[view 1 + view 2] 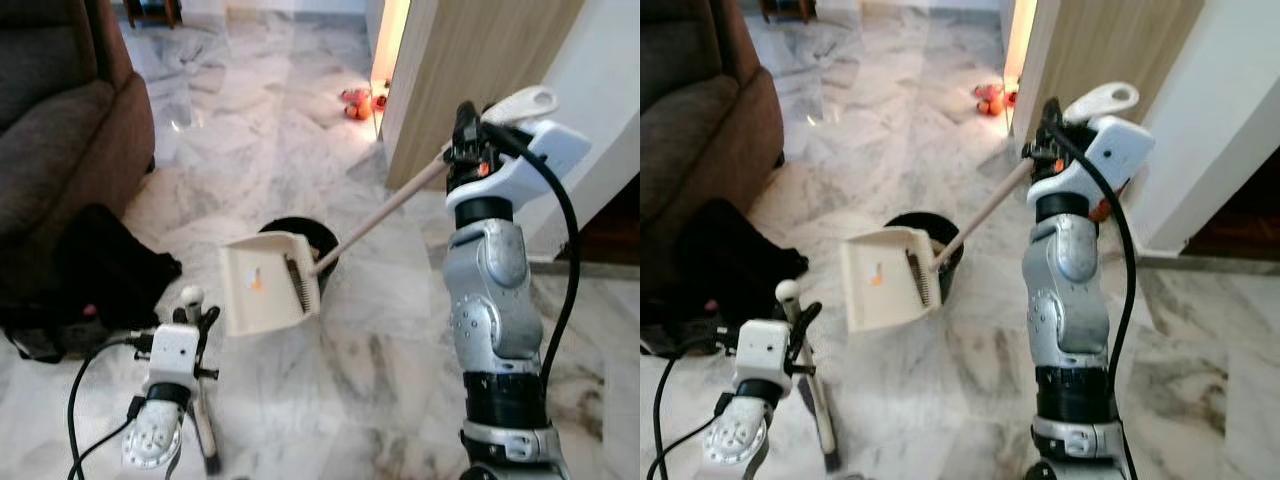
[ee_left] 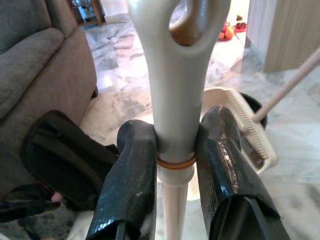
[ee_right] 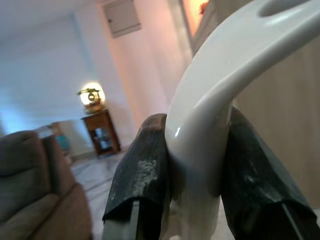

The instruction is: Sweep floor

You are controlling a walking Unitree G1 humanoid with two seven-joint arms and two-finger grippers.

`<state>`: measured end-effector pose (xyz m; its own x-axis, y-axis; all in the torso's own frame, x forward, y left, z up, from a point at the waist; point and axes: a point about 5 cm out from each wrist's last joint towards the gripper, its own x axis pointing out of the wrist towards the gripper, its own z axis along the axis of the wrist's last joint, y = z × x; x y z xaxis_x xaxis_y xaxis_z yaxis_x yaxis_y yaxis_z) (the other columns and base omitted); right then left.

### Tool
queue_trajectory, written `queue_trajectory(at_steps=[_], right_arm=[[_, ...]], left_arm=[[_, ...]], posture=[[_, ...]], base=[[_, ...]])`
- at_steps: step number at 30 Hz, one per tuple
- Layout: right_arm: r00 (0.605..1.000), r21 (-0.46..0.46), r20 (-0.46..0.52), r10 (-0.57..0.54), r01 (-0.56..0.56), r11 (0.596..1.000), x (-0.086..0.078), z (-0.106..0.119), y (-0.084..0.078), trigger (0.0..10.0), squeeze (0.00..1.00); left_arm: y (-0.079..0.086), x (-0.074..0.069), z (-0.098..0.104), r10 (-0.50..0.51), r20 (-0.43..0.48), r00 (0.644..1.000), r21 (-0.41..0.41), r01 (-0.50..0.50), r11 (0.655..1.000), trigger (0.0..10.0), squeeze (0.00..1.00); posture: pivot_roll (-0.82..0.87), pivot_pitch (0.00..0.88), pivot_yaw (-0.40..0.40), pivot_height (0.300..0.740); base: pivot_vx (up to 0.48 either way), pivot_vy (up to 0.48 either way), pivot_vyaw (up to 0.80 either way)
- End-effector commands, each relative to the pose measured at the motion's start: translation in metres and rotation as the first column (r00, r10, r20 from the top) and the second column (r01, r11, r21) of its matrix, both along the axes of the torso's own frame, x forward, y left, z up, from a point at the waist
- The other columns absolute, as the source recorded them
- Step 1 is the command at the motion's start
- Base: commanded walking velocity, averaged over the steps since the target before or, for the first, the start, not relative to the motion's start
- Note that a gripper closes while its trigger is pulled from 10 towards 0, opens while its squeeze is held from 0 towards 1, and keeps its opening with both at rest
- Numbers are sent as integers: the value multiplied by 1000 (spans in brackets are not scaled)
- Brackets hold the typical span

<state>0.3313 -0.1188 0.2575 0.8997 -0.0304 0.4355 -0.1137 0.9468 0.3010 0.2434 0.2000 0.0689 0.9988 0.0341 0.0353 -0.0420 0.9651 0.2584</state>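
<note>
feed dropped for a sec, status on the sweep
Right gripper shut on dustpan handle, dustpan tipped over black bin. Left gripper shut on broom handle. Black bag on floor by sofa.

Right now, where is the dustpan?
In the left eye view the dustpan hangs tilted over the black bin at centre, its long handle held by the right claw, with the brown sofa to its left.

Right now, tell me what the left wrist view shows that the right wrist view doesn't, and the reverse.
Left wrist view alone: the dustpan tilted over the black bin, a dark bag on the marble floor, and the left gripper clamped on a cream broom handle. Right wrist view alone: a lit lamp on a small wooden table, and the right gripper clamped on the white dustpan handle. Both: the brown sofa.
</note>
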Motion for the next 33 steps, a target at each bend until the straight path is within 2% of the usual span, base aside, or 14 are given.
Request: queue_trajectory(at_steps=[1, 6, 33], right_arm=[[996, 36, 92, 8, -12, 999, -5, 18, -3, 10000, 0], [995, 21, 92, 27, -29, 999, -5, 18, 0, 10000, 0], [996, 54, 75, 51, -55, 997, -3, 18, 2, 10000, 0]], left_arm=[[-4, 0, 3, -6, 24, 1000, 7, 6, 1000, 10000, 0], [-4, 1, 4, -7, 28, 1000, 8, 7, 1000, 10000, 0], [-4, 1, 4, 0, 33, 999, 8, 0, 1000, 10000, 0]], posture=[[132, 94, -52, 740], [133, 90, -53, 740], [136, 100, -60, 740]], base=[[300, 0, 413], [302, 0, 608], [285, 0, 0]])
